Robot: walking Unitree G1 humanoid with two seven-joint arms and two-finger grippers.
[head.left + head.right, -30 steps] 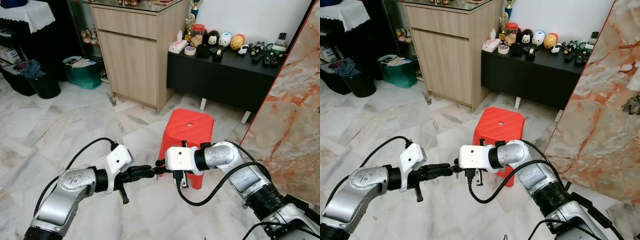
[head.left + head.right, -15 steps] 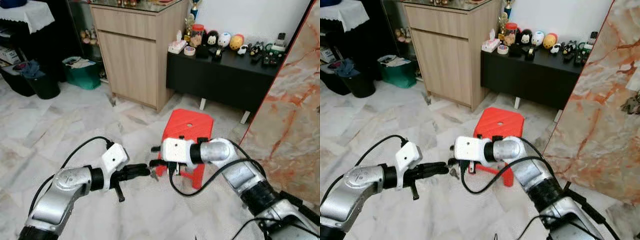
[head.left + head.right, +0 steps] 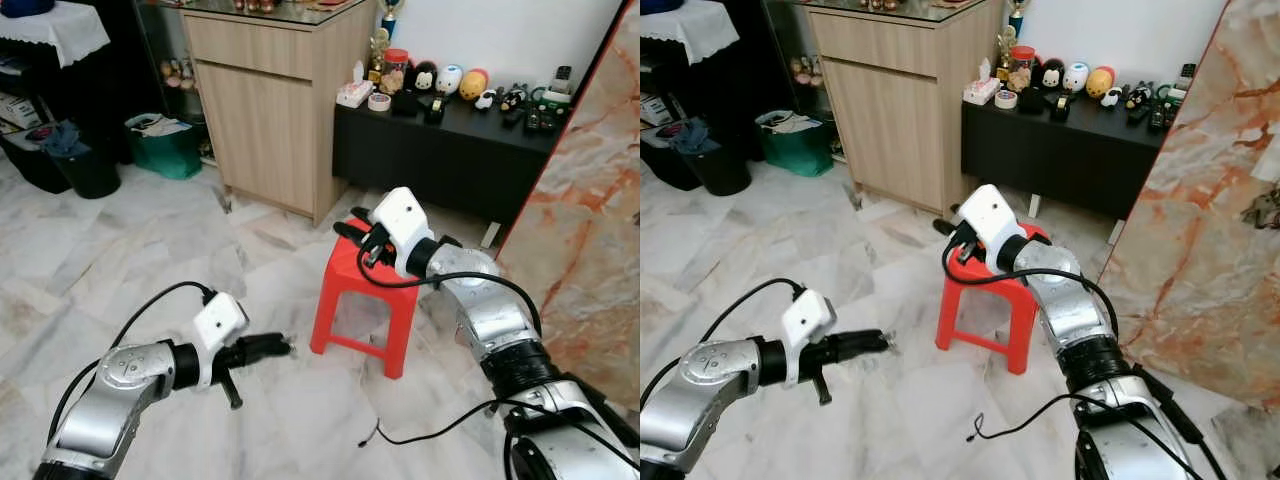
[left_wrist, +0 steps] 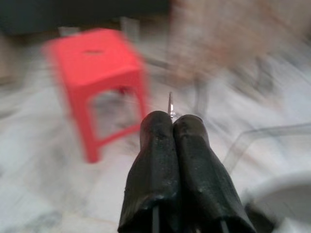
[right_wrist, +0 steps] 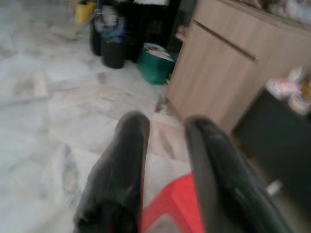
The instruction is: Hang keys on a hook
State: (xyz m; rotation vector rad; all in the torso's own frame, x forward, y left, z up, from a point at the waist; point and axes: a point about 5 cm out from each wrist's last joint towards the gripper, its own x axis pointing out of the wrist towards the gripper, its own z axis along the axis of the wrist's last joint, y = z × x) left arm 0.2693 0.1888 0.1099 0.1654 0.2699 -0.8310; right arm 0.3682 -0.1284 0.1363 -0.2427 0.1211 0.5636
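The left end effector point(image 3: 278, 347) is pinching the keys point(image 4: 170, 106) between closed fingers, low near the stool point(image 3: 365, 290). The right end effector point(image 3: 352, 228) is hovering empty, fingers apart, over the stool; the left wrist view is showing the key tip.

Both arms are silver metal with black joint bands. Each wrist carries a white box before a black two-fingered tool: left tool point(image 3: 268, 347), right tool point(image 3: 352, 229). Black cables loop alongside.

l gripper point(image 3: 283, 346) low, fingers pressed together; r gripper point(image 3: 350, 225) raised, fingers apart, arm bent.
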